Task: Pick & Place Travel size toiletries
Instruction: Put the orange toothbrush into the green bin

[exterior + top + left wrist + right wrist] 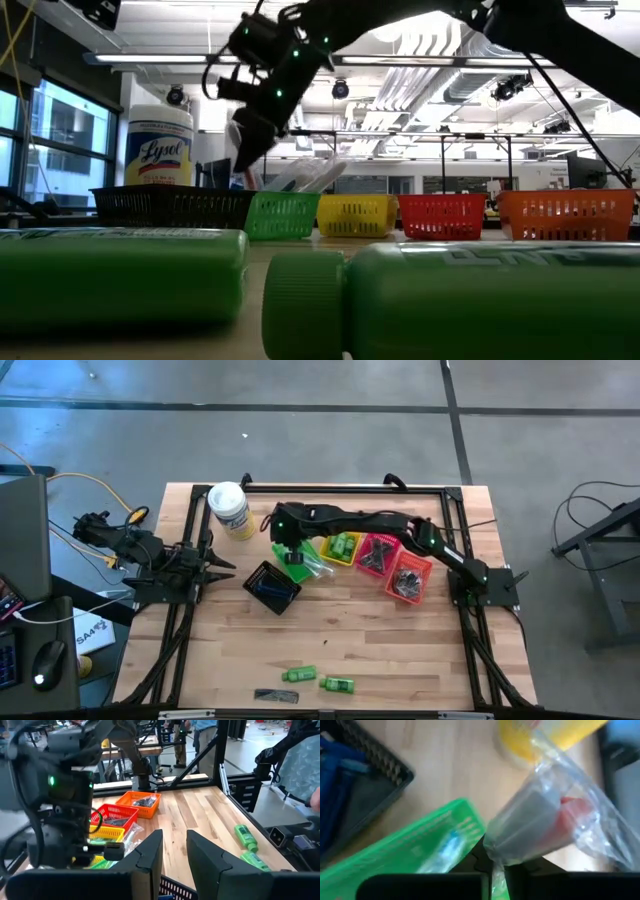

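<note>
My right gripper point(296, 556) hangs over the green basket point(305, 553), shut on a clear-wrapped toothbrush point(545, 820), which also shows in the low view point(312, 174) above that basket point(283, 214). Another wrapped toothbrush point(440, 855) lies in the green basket. Blue razors point(340, 765) lie in the black basket point(272, 587). Two green mini bottles point(300, 675) point(337, 684) and a flat black comb point(275, 696) lie near the table's near edge. My left gripper point(172, 852) waits open at the table's left edge point(222, 565). My right gripper pinches one end of the toothbrush's clear wrapper point(495, 852) between its two shut fingers, coming from above. The wrapped toothbrush juts out slanting from the fingers over the green basket's rim point(455, 820). Whether its free end touches anything I cannot tell.
Yellow point(343, 548), red point(375, 555) and orange point(408, 580) baskets stand in a row right of the green one. The white-lidded tub point(230, 510) stands at the far left. A black frame point(340, 488) borders the table. Bare wood lies between the baskets and the bottles.
</note>
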{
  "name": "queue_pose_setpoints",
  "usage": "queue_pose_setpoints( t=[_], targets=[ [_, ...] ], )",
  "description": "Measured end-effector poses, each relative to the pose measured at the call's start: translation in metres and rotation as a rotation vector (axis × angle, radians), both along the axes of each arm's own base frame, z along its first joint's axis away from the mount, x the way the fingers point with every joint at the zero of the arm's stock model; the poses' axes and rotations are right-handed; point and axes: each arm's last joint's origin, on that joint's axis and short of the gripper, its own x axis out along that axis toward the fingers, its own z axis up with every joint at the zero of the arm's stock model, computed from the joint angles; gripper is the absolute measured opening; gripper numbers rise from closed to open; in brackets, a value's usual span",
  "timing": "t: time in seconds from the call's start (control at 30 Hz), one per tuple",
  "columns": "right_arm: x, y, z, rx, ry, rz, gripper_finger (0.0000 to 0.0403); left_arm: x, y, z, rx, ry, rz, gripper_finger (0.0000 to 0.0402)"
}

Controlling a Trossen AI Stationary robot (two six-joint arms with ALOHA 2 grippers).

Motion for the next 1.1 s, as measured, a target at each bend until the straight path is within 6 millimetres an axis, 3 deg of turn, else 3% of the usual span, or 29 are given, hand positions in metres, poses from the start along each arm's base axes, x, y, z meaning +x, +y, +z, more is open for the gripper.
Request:
queue_pose_setpoints(
  t=[0.17, 0.27, 0.43, 0.7, 0.9, 1.1],
  targets=[
    [0.001, 0.017, 0.029, -0.125, -0.072, 0.063, 0.0013, 0.000, 0.000, 0.000, 0.003, 0.001, 0.002, 0.0081],
    [-0.009, 0.028, 0.049, -0.159, -0.060, 0.046, 0.0016, 0.000, 0.000, 0.000, 0.003, 0.001, 0.002, 0.0081],
    [-0.029, 0.032, 0.071, -0.062, -0.020, 0.014, 0.0012, 0.000, 0.000, 0.000, 0.021, -0.003, 0.001, 0.0081],
    [-0.027, 0.032, 0.047, 0.006, 0.077, 0.008, 0.0013, 0.002, -0.001, -0.001, 0.032, 0.008, 0.000, 0.0081],
    [-0.022, 0.026, 0.040, 0.040, 0.056, 0.012, 0.0018, 0.004, -0.002, -0.002, 0.036, 0.021, 0.001, 0.0081],
    [-0.015, 0.021, 0.018, 0.124, 0.075, 0.052, 0.0019, 0.005, -0.002, -0.002, 0.038, 0.026, 0.003, 0.0081]
  ],
)
